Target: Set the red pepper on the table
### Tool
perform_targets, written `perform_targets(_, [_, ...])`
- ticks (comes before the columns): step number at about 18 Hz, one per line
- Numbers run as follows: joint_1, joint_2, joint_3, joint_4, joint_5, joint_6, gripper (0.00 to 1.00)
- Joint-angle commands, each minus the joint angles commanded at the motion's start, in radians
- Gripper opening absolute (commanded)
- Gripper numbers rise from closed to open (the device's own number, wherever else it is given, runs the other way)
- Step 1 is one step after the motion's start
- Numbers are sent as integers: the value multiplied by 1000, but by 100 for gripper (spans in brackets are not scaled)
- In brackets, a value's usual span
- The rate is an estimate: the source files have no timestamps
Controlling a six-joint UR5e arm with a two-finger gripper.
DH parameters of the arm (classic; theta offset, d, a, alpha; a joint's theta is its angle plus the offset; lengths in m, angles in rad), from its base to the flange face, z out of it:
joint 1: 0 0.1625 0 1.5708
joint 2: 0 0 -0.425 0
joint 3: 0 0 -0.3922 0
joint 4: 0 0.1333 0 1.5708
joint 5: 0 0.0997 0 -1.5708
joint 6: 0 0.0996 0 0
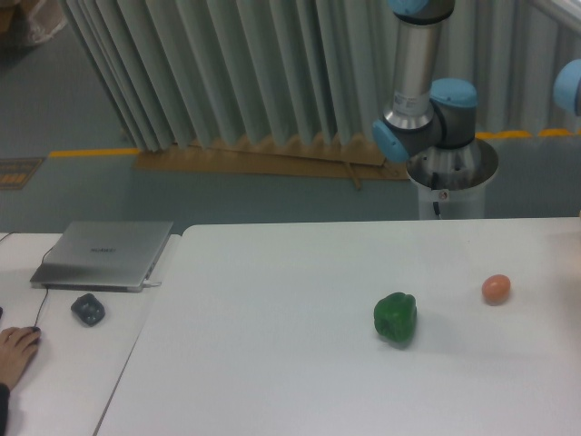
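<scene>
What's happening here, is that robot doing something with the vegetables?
Nothing is being handled in view right now. The robot arm stands behind the white table, and its gripper is out of the picture, as is the red pepper. On the table lie a green pepper and a small orange ball, apart from each other. On the side desk sit a closed laptop and a dark mouse-like object, with a person's hand resting near the edge.
</scene>
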Motion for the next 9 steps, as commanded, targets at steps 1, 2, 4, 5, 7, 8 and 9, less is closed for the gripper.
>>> perform_targets(1, [5,-2,3,0,2,24,100])
perform_targets(2, [26,-2,3,3,3,85,100])
perform_targets(4, [57,-9,5,6,6,217,100])
perform_targets(5, [66,-15,6,23,21,291,100])
perform_targets(7, [81,-32,8,64,107,414,100])
perform_targets(8, [83,-37,8,71,130,439,100])
perform_targets(9, [84,-40,6,71,141,434,100])
